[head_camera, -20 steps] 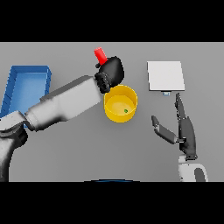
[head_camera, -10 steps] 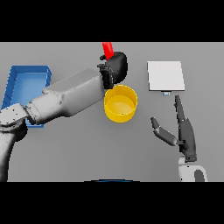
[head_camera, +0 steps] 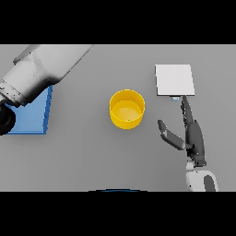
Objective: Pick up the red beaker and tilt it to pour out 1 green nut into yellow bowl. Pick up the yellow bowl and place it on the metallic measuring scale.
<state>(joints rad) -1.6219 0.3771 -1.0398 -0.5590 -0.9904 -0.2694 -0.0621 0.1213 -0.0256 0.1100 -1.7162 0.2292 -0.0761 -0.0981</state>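
The right robot hand [head_camera: 194, 138] lies low on the right side of the grey worktop [head_camera: 92, 152]. Its fingers are straight and point up toward the far edge, and its thumb sticks out to the left. It holds nothing. Its fingertips [head_camera: 183, 99] reach just under the near edge of the metallic measuring scale [head_camera: 174, 79], a flat pale square.

To the left of this hand, near the middle of the worktop, stands the yellow bowl [head_camera: 126, 109]. It is upright and well apart from the scale.

The left arm [head_camera: 44, 69] comes in big from the top left. The left robot hand [head_camera: 5, 120] is out of view past the top edge, so I cannot tell if it is open or closed. Under the arm lies a blue tray [head_camera: 34, 117].
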